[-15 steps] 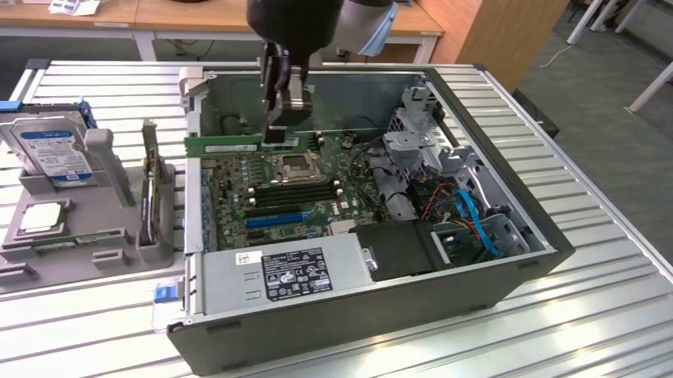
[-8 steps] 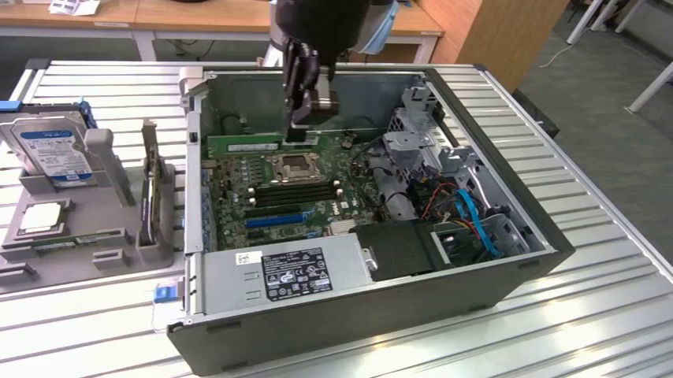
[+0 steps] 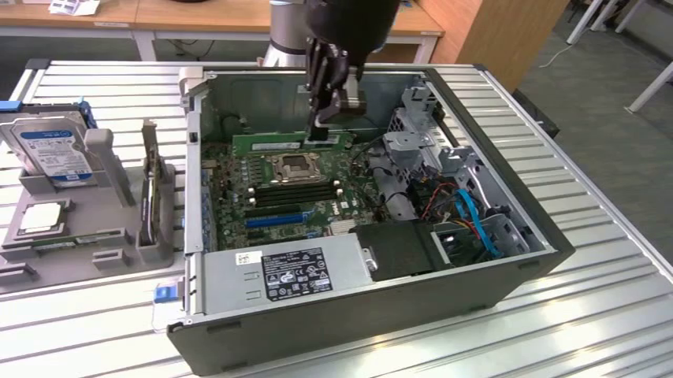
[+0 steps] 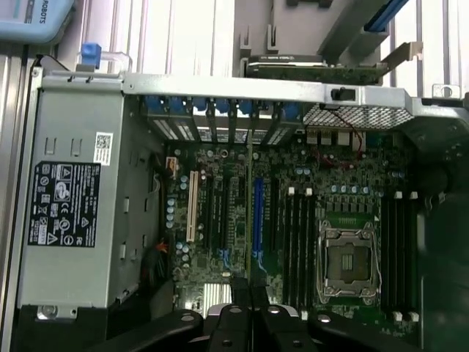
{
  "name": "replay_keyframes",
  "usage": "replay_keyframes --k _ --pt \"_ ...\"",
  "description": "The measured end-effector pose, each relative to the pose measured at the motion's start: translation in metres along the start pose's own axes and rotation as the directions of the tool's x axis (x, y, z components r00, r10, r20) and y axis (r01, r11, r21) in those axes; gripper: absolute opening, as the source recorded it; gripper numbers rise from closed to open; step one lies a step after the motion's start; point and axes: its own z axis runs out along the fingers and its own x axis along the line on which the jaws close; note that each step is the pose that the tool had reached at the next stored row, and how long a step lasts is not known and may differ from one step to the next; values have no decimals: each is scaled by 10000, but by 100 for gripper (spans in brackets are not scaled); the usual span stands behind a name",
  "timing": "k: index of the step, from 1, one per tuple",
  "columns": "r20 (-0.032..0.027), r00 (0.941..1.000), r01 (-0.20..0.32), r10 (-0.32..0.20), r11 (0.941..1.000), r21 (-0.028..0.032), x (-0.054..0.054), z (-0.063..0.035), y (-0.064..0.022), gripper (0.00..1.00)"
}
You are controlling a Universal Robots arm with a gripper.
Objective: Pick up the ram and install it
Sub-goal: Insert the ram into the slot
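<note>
Spotted the gripper at upper centre of the exterior view, jaws pinched tight on the ram. Found that green stick held level and on edge inside the open computer case, hanging above the motherboard and just beyond the CPU socket. Noted the grip well off-centre, near the end toward the exterior view's right, with most of the length jutting out to the left. Judged it light and stiff, yet thin and fragile: likely to twist in the grip if pressed down off-centre, and easy to crack. Reckoned the flat faces near the upper long edge the safest hold, well clear of the contact edge underneath. Counted two ram sticks, one gripper, one case. Counted too, at the left of the frame on the table, one hard drive upright in its stand and one dark expansion card on edge beside it. Logged one power supply at lower centre.
</note>
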Motion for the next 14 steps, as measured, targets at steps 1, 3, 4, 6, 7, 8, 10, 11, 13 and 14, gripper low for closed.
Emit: replay_keyframes --k 1,3,4,6,7,8,10,11,13,14 --pt "0 10000 5 -5 10000 1 1 -3 -29 12" --pt "-1 10000 14 -14 10000 0 2 -9 -87 12" --pt "-1 10000 19 -19 10000 0 3 -12 -114 12" --pt "-2 10000 30 -30 10000 0 4 -16 -159 12" --pt "-3 10000 34 -34 10000 -1 5 -18 -168 12" --pt "-3 10000 39 -39 10000 -1 5 -18 -169 12" --pt "-1 10000 58 -58 10000 9 4 -17 -169 12" --pt "-2 10000 73 -73 10000 25 4 -17 -170 12" --pt "-6 9999 110 -110 9999 72 4 -17 -169 12" --pt "-11 9999 133 -133 9999 103 4 -17 -169 12"
